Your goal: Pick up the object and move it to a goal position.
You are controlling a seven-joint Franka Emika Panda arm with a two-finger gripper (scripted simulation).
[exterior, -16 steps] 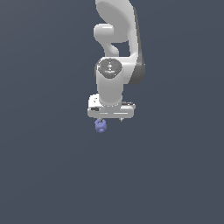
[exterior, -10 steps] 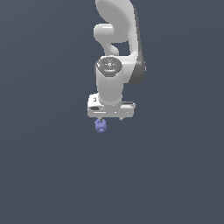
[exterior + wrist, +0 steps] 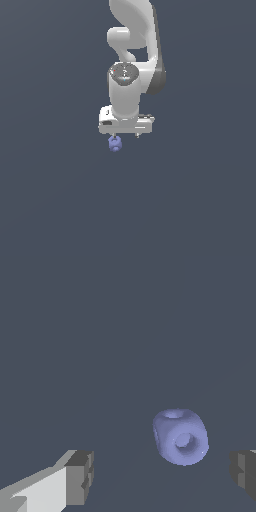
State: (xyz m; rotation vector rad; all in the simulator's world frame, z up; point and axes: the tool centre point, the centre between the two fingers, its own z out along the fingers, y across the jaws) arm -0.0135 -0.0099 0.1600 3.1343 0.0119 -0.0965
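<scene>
The object [image 3: 115, 144] is a small rounded periwinkle-blue blob with holes, lying on the dark grey floor. In the exterior view it sits just below the white gripper bar, under the finger on that view's left. My gripper [image 3: 127, 136] is open and holds nothing. In the wrist view the object [image 3: 180, 436] lies between the two dark fingertips, closer to one fingertip [image 3: 244, 472] than to the other [image 3: 80, 476], and touches neither. The gripper [image 3: 162, 473] hangs over it, pointing down.
The flat dark grey floor [image 3: 55, 200] extends all around the arm. The white arm [image 3: 131, 60] rises straight above the gripper. No other object shows.
Almost nothing differs. The arm's wrist has shifted very slightly and the gripper stays open over the object, which has not moved.
</scene>
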